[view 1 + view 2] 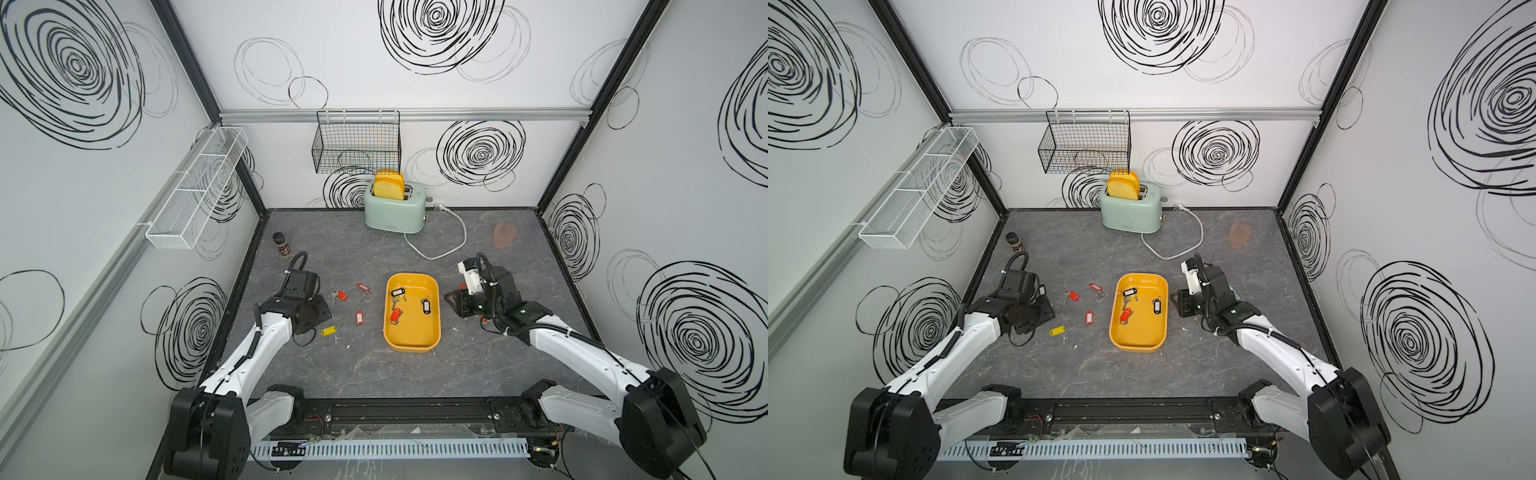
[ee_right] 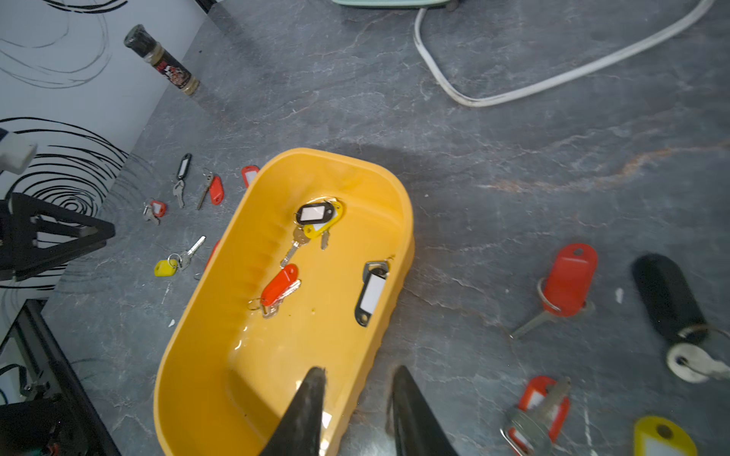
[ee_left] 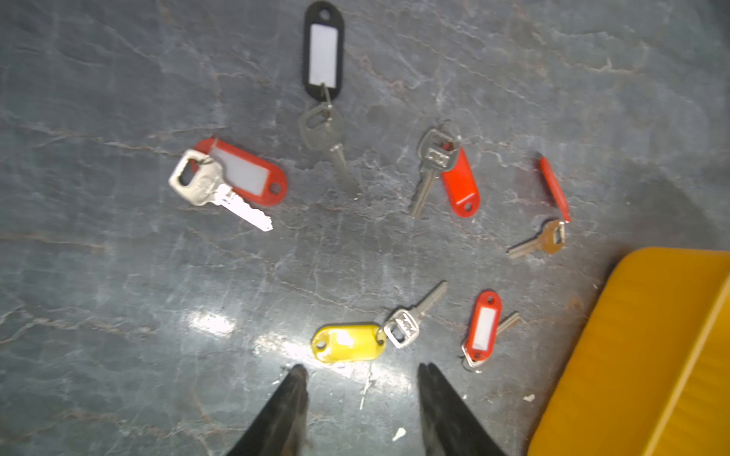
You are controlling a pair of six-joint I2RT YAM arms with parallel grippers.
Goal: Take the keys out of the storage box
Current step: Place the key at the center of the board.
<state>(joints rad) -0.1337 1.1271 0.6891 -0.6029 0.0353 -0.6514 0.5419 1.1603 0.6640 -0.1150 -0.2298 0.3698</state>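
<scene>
Grey marbled counter (image 1: 374, 374), scribble-print walls. Storage box (image 1: 411, 348) sits mid-counter with about four keys (image 2: 280, 290) inside: a black-on-yellow pair far, red in the middle, black by the right wall. More lie out on the counter, left (image 3: 347, 341) and right (image 2: 569, 280) of it. Left jaws are spread and empty over the left scatter. Right jaws are part-spread with nothing pinched, just right of the box. Probably mid-task, between picks. Next move needs a reach into the box and a low pinch on a flat tag.

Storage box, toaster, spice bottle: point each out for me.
storage box (image 1: 415, 332): in a top view, bare floor inside.
toaster (image 1: 392, 214): in a top view, its mint-green front side.
spice bottle (image 1: 282, 246): in a top view, its body.
</scene>
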